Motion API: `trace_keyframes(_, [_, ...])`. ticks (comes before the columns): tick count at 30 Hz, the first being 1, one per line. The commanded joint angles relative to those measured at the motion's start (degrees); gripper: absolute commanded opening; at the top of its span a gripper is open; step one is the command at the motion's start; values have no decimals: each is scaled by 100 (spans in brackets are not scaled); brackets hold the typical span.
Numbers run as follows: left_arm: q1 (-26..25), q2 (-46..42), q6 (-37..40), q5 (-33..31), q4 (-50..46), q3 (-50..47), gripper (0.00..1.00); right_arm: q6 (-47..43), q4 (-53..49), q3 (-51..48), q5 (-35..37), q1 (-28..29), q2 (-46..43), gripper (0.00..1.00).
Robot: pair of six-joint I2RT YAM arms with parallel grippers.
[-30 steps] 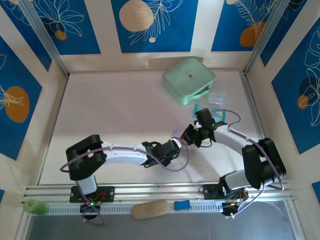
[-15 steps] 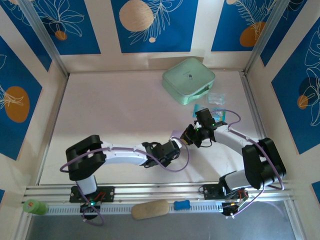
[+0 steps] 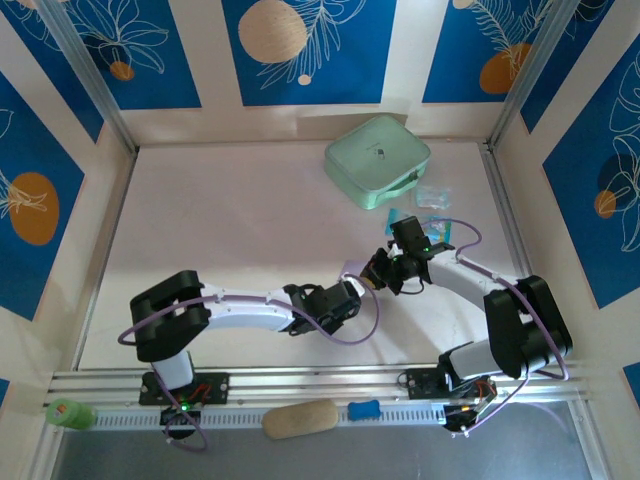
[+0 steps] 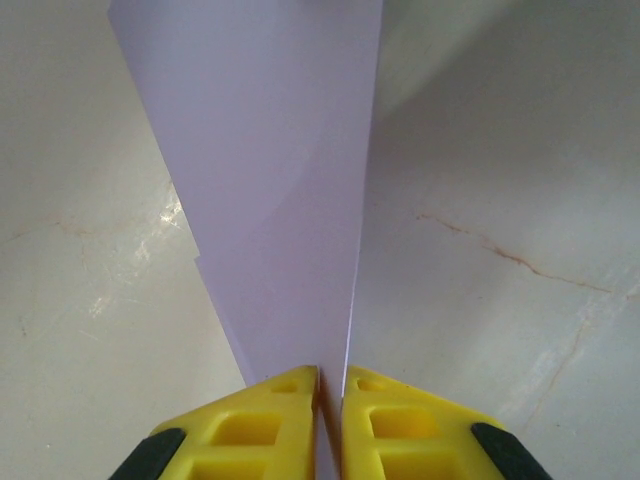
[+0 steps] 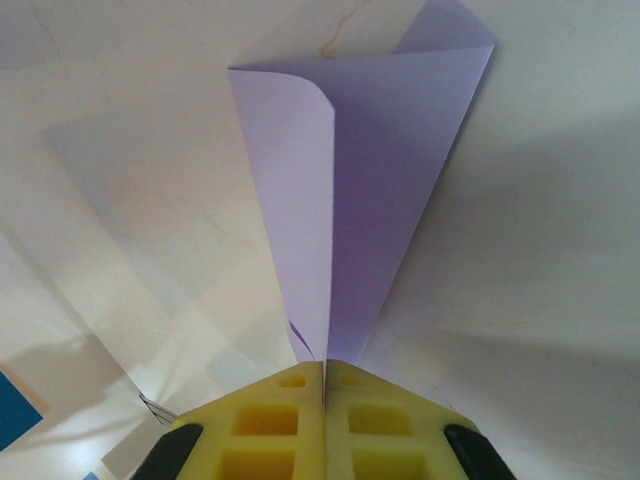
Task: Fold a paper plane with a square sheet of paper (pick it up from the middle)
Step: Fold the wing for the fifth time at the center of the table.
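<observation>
Two sets of yellow jaws, one sheet: who holds what? (desk)

Both hold the same thing. The left gripper (image 4: 330,375) is nearly shut on the square sheet of paper (image 4: 280,180), which comes straight out of the seam between its fingers. The right gripper (image 5: 325,368) pinches it likewise, with only paper between its closed jaws. (photographer)

Why grip it from two sides? (desk)

My reading: the sheet is doubled over into a loose V, and a pinch at each end of the bend keeps the halves lined up for the plane's centre crease. From the right wrist, one flap curls over at its far corner, so the fold looks unpressed. (photographer)

Where does that put it on the table (image 3: 220,230)? (desk)

Toward the near edge, right of centre, between the two wrists, which meet nose to nose there. Whether its lower edge touches the surface I cannot tell. (photographer)

Anything in the way? (desk)

Nothing I can see. The mint-green case (image 3: 377,160) sits at the far edge toward the right corner, well apart from the paper. The blue packets (image 3: 435,197) lie nearer, beside the right arm. There is a narrow dart shape already, so I'd judge this a later fold. (photographer)
</observation>
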Motion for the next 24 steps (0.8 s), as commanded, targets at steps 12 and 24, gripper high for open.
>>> trace_keyframes(12, [-61,-21,-30,-168,-119,12,5,52,-22,-40,-168,-25,31,0])
trace_keyframes(24, [-54,17,-57,-182,-166,60,8,61,-6,-46,-181,-25,22,0])
